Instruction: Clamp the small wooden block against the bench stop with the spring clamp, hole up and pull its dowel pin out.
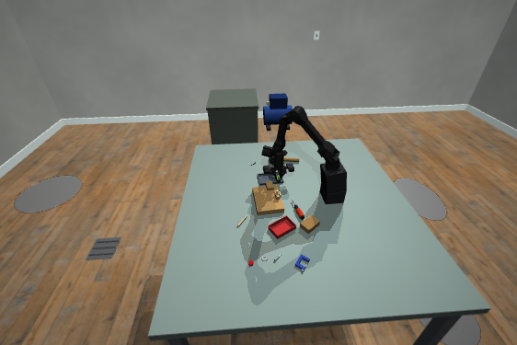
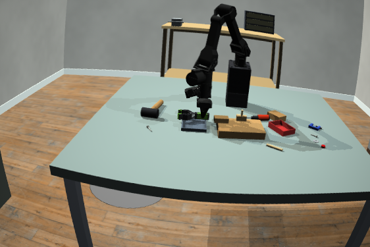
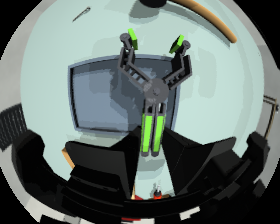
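The spring clamp (image 2: 187,114) (image 3: 156,91), black with green pads and handle grips, lies over the grey-blue tray (image 2: 194,130) (image 3: 71,100). My gripper (image 1: 278,177) (image 2: 204,116) (image 3: 150,129) is shut on its handles, which are squeezed side by side; its jaws are spread apart at the far end with nothing between them. The small wooden block (image 1: 278,195) (image 2: 241,118) sits on the board (image 1: 270,210) (image 2: 241,134) with its dowel pin (image 2: 241,112) standing upright. The bench stop (image 1: 269,185) (image 2: 221,119) is at the board's tray-side end, with a gap to the block.
A mallet (image 1: 291,159) (image 2: 149,112) lies beyond the tray. Beyond the board's other end are a red tray (image 1: 287,233) (image 2: 280,131), a screwdriver (image 1: 299,212) (image 2: 263,117), a wooden piece (image 1: 310,224) (image 2: 277,115) and a loose dowel (image 1: 242,221) (image 2: 274,147).
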`<state>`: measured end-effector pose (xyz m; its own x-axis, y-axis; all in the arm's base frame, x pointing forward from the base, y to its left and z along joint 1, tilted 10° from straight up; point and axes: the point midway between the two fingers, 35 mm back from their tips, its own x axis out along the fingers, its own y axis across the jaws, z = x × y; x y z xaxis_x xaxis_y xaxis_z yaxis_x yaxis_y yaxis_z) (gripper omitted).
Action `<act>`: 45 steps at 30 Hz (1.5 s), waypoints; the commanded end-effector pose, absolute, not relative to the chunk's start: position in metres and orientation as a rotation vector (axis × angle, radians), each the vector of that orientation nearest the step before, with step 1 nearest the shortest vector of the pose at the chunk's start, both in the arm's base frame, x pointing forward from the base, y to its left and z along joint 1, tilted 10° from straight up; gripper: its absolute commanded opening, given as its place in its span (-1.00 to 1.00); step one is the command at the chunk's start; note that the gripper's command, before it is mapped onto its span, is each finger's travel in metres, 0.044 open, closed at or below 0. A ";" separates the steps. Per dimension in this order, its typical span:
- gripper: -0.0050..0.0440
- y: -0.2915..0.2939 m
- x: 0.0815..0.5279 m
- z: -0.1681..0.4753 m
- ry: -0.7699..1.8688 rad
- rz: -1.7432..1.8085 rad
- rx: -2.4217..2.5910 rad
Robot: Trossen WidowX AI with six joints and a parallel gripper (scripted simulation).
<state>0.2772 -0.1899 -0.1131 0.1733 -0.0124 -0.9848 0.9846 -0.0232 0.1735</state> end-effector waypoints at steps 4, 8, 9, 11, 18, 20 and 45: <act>-0.80 -0.190 0.277 -0.113 1.061 -1.102 1.297; -0.80 -0.190 0.277 -0.113 1.061 -1.102 1.297; -0.80 -0.190 0.277 -0.113 1.061 -1.102 1.297; -0.80 -0.190 0.277 -0.113 1.061 -1.102 1.297; -0.80 -0.190 0.277 -0.113 1.061 -1.102 1.297; -0.80 -0.190 0.277 -0.111 1.061 -1.102 1.297; -0.80 -0.192 0.277 -0.095 1.061 -1.102 1.297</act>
